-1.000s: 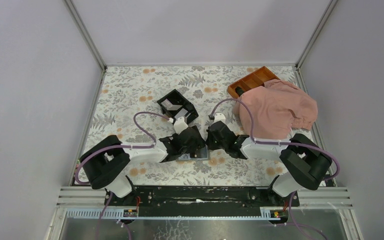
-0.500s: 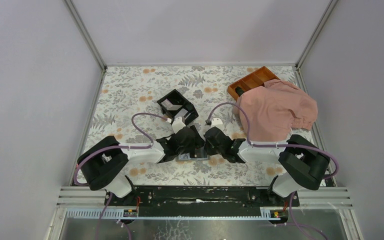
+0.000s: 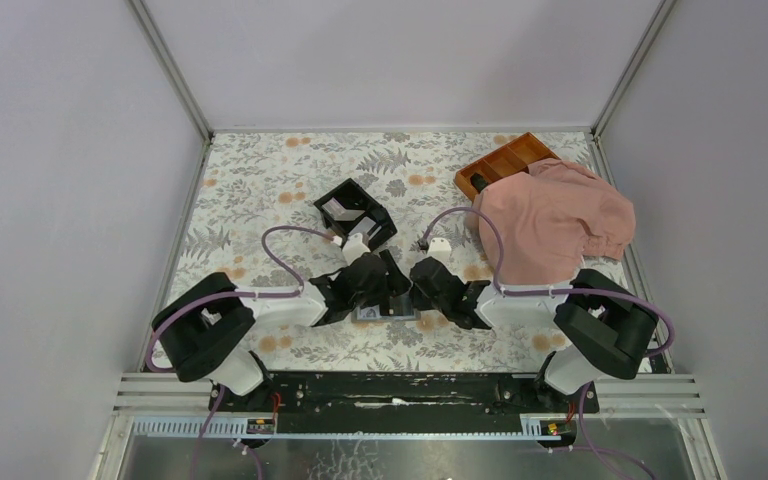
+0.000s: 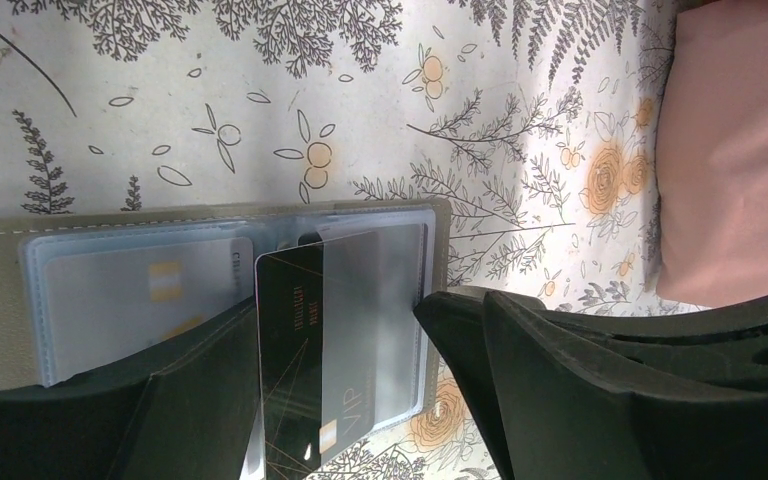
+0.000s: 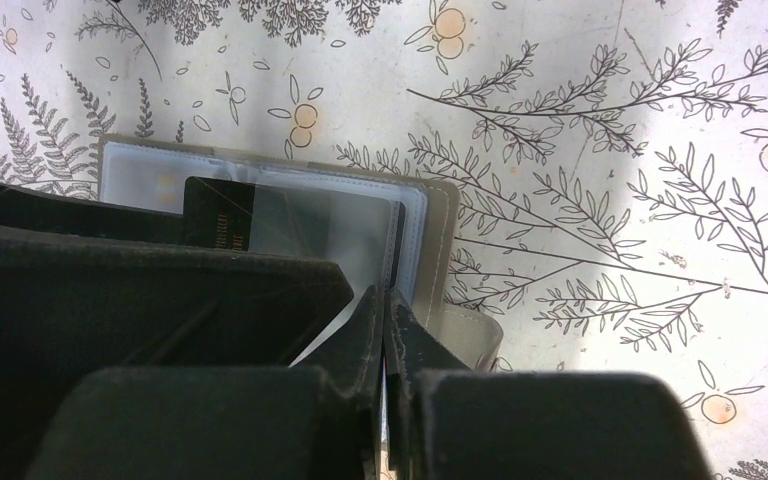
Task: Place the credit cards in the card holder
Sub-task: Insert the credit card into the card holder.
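Note:
The card holder (image 4: 200,215) lies open on the floral table, its clear sleeves facing up, and only a sliver of it (image 3: 375,313) shows under the arms in the top view. A pale credit card (image 4: 140,300) sits in its left sleeve. A black credit card (image 4: 290,340) marked VIP lies partly inside the right sleeve. My left gripper (image 4: 335,320) is open, one finger on each side of that black card. My right gripper (image 5: 387,300) is shut on the thin edge of a sleeve of the card holder (image 5: 440,230). The black card (image 5: 218,225) also shows in the right wrist view.
A black two-compartment box (image 3: 355,210) stands just beyond the left gripper (image 3: 385,290). A pink cloth (image 3: 555,220) lies at the right and partly covers an orange-brown divided tray (image 3: 505,160). The right gripper (image 3: 415,295) almost touches the left one.
The right gripper has come in a little towards the left one over the card holder. The left jaws have spread slightly wider.

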